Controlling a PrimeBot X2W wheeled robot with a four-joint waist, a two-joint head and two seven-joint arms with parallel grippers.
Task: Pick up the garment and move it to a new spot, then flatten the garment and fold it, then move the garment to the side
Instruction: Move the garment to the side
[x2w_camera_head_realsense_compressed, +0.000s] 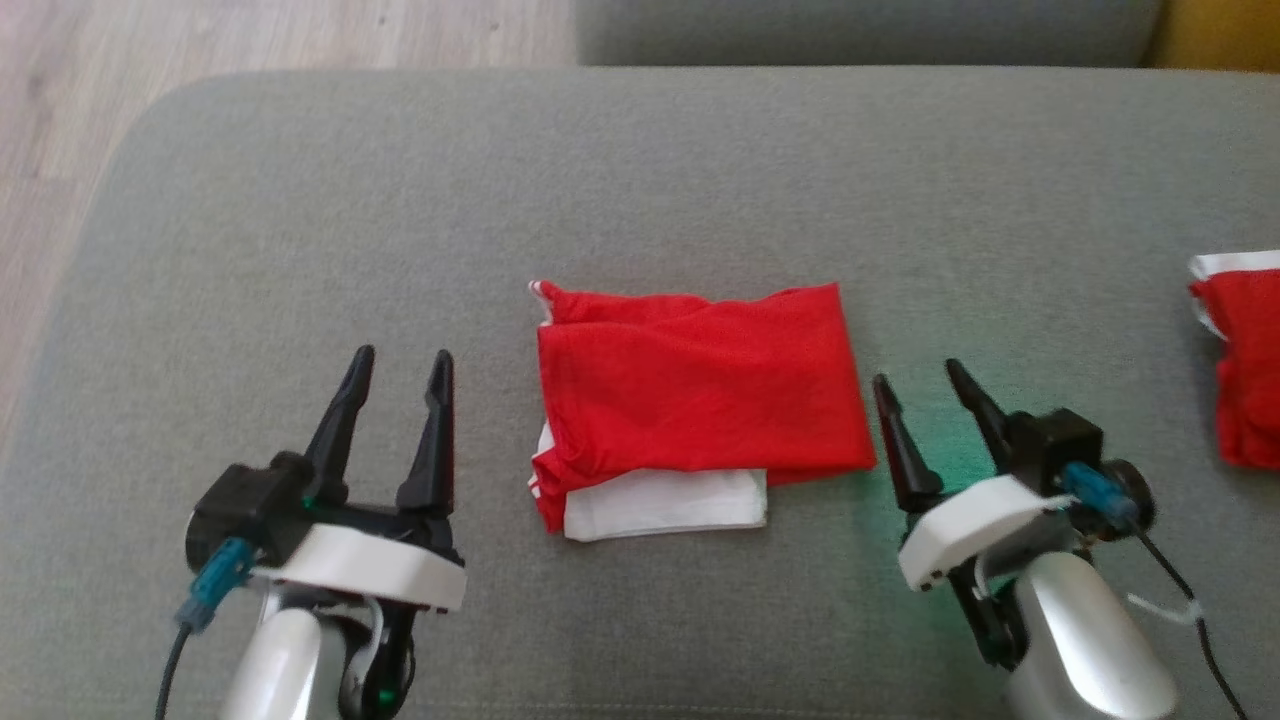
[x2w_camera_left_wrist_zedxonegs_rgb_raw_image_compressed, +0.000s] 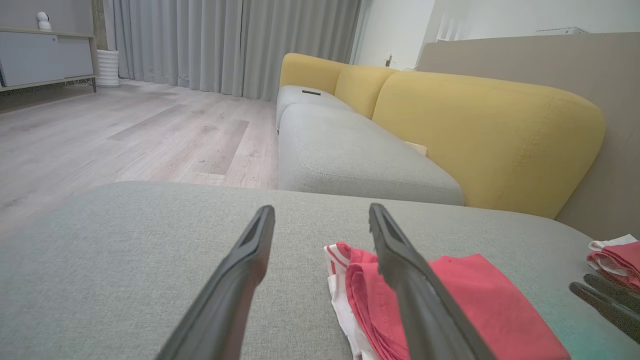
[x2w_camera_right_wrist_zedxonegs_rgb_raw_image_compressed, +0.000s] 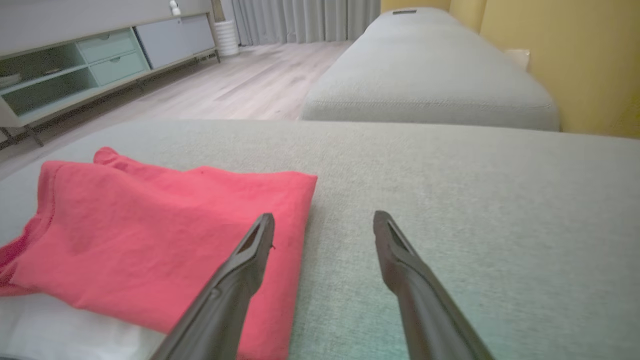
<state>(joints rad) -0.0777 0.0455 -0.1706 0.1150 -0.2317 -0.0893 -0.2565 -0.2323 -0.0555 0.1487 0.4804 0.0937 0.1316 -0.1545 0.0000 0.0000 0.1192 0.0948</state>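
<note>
Between the left tool (x2w_camera_head_realsense_compressed: 404, 353) and the right tool (x2w_camera_head_realsense_compressed: 916, 372), the folded red garment (x2w_camera_head_realsense_compressed: 700, 385) lies flat on the grey cushion (x2w_camera_head_realsense_compressed: 640, 180), its long axis running tool to tool, with white showing at its near edge. Both tools sit low, fingers apart, pointing forward. Left wrist view adds a yellow sofa back (x2w_camera_left_wrist_zedxonegs_rgb_raw_image_compressed: 480, 135).

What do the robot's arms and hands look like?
The left hand and right hand each have two long, tapering black fingers on a black base capped by a white shell. The forearms are smooth and silvery. A teal plug with a dark cable sits at each wrist.
</note>
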